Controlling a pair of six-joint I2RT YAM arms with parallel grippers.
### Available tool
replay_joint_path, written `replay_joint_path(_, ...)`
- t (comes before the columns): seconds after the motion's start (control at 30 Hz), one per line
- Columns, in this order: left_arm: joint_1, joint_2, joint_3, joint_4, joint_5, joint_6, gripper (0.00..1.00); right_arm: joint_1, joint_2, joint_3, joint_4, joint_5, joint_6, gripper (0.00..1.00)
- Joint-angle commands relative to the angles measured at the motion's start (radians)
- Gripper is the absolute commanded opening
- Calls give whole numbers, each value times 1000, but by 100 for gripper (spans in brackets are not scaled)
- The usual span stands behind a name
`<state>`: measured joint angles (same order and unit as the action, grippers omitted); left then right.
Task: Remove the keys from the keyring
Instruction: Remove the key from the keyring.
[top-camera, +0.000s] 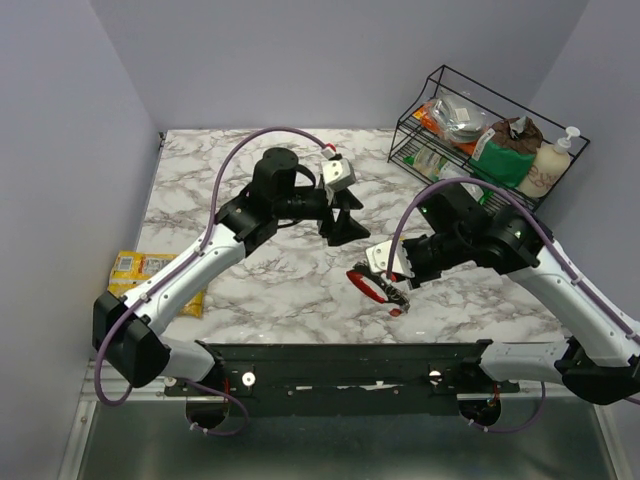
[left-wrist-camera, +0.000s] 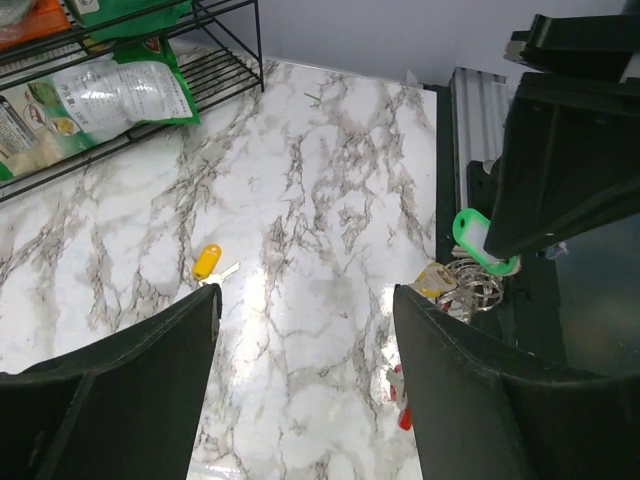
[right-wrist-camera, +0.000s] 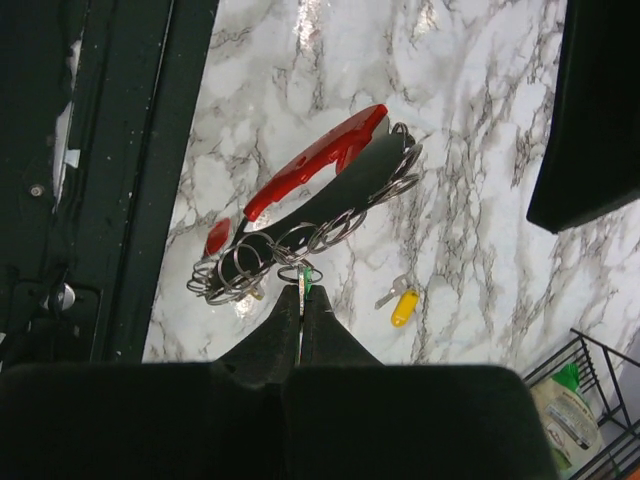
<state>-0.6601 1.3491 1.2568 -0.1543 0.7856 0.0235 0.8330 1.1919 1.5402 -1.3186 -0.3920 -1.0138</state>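
Keyring (right-wrist-camera: 320, 165) is hanging off the green key (left-wrist-camera: 478, 238), and the right end effector (right-wrist-camera: 302, 290) is pinched tight on that key. Loose yellow key (right-wrist-camera: 402, 307) lies on the table (top-camera: 280, 290) near the keyring. Left end effector (left-wrist-camera: 307, 300) hovers near the keyring too, spread wide.

— What lies around the left pincer (left-wrist-camera: 305, 300)?
— Its two dark fingers (left-wrist-camera: 110, 390) stand wide apart over the marble table (left-wrist-camera: 330, 180). A yellow-tagged key (left-wrist-camera: 207, 262) lies flat just ahead of the finger at the view's left, touching nothing.
— And by the other finger?
— Just beyond its tip hangs a bunch of metal rings (left-wrist-camera: 472, 285), under a green-tagged key (left-wrist-camera: 462, 228) gripped by the right pincer (left-wrist-camera: 495, 245). A red sliver of the keyring (left-wrist-camera: 401, 408) shows beside that finger.
— Farther off?
— A black wire rack (left-wrist-camera: 259, 45), far ahead to the left, holds a green-and-white bag (left-wrist-camera: 110, 95).
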Motion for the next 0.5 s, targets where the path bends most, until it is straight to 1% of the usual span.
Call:
replay_joint_path(0.0,2,62,52,-37,-39,43,79,40,5,44,-33,-34,-17,1)
replay_joint_path(0.1,2,114,75,-51,-16,39,79,54,5,44,-34,-31,-17,1)
replay_joint_path(0.23,1,174,78,-39,85,6,79,58,0,44,-27,-21,-17,1)
replay_joint_path(0.37,-4,190,43,41,274,-71,77,60,-9,32,-10,14,-17,1)
replay_joint_path(0.47,-18,176,7,91,360,-88,76,60,-15,18,5,41,-16,1)
